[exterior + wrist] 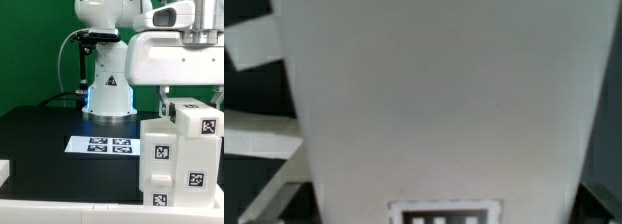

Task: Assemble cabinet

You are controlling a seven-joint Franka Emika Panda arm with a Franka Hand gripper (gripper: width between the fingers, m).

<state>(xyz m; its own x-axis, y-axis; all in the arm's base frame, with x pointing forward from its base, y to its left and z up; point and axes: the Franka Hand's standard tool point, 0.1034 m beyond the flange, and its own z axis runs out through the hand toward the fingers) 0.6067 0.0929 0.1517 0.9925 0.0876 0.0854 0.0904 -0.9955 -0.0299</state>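
The cabinet [160, 160] is a tall white box with black-and-white tags, standing at the exterior view's right near the table's front. A smaller white tagged block [200, 120] sits on its top. My gripper [190, 98] hangs straight down over that block with a finger at each of its sides, so it looks shut on the block. In the wrist view a broad white panel [438, 100] of the block fills the picture, with a tag [446, 213] at its edge. My fingertips show at the bottom corners there.
The marker board [102, 145] lies flat on the black table [40, 140] in the middle. The arm's base [108, 85] stands behind it, before a green backdrop. A small white part [4, 172] shows at the exterior view's left edge.
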